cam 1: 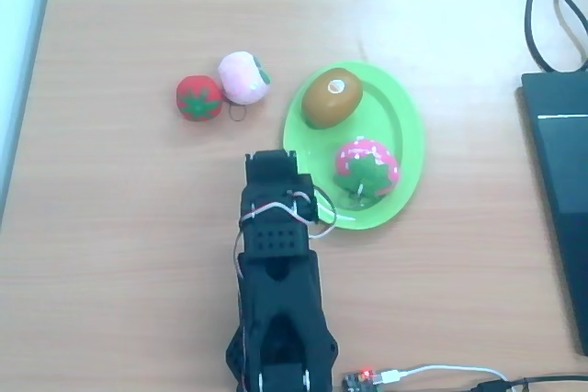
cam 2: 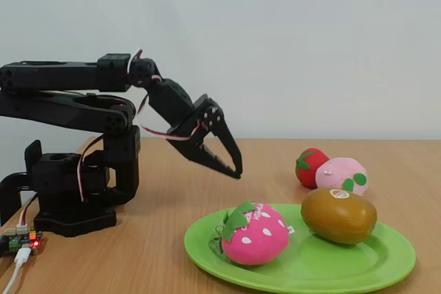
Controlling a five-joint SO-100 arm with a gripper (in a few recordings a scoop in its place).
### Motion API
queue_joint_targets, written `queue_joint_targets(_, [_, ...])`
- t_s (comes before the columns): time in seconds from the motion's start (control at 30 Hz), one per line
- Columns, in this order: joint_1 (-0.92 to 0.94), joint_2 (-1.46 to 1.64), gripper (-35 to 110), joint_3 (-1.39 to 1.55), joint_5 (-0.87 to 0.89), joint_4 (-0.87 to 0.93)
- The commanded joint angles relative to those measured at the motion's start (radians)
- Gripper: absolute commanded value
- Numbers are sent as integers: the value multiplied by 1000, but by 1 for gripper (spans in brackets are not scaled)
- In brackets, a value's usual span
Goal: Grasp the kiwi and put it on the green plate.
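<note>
Jaws pressed nearly together, pinching nothing — your gripper [cam 2: 231, 163] hangs above table, tips pointing down, off plate edge. Kiwi [cam 1: 333, 97] already lies on green plate [cam 1: 409, 135], at plate's 11 o'clock in overhead view, white spot up; pink strawberry toy [cam 1: 367, 168] sits at plate's 5 o'clock, apart from kiwi. Task looks done. Should you regrip: kiwi likely light, soft, squashy — take hold across its narrow middle, squeeze gently.

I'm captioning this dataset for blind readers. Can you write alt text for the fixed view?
A brown kiwi and a pink strawberry toy lie on a green plate on a wooden table. A black robot arm's gripper hangs above the table, empty, beside the plate; a red tomato and pink peach sit behind.
</note>
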Motion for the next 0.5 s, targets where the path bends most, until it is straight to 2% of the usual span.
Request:
queue_joint_targets(0.0, [-21,86,-8,77,-17,-3])
queue_joint_targets(0.17, [-20,147,-8,166,-31,28])
queue_joint_targets(0.33, [-26,215,-8,204,-29,155])
queue_joint_targets(0.47, [-34,252,-8,202,46,236])
